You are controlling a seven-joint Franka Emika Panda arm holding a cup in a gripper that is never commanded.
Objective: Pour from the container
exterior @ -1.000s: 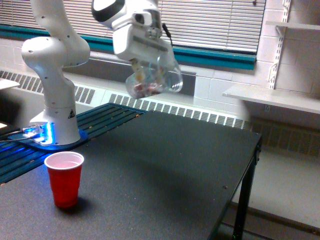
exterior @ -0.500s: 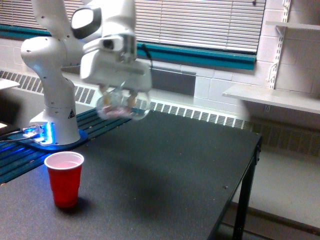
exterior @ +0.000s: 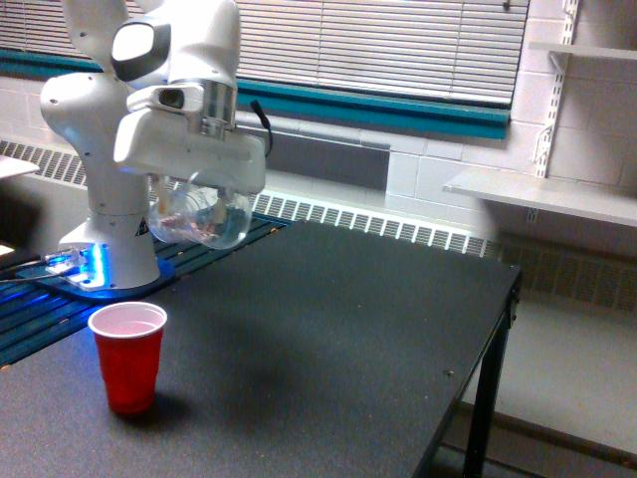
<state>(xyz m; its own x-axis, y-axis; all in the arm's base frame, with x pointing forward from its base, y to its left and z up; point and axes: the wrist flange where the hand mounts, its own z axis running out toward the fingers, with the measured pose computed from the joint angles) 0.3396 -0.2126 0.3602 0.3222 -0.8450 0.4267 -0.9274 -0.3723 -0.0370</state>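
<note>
A white robot arm's end effector (exterior: 199,194) is clamped around a clear rounded plastic container (exterior: 199,217) with pinkish-brown pieces inside, holding it tilted in the air above the dark surface (exterior: 338,329), near its back left edge. An opaque red plastic cup (exterior: 128,356) stands near the front left corner.

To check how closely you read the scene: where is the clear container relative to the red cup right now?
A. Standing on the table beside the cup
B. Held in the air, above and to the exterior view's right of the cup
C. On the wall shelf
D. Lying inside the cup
B: the gripper holds the clear container off the table, higher than the red cup and slightly toward the exterior view's right.
</note>
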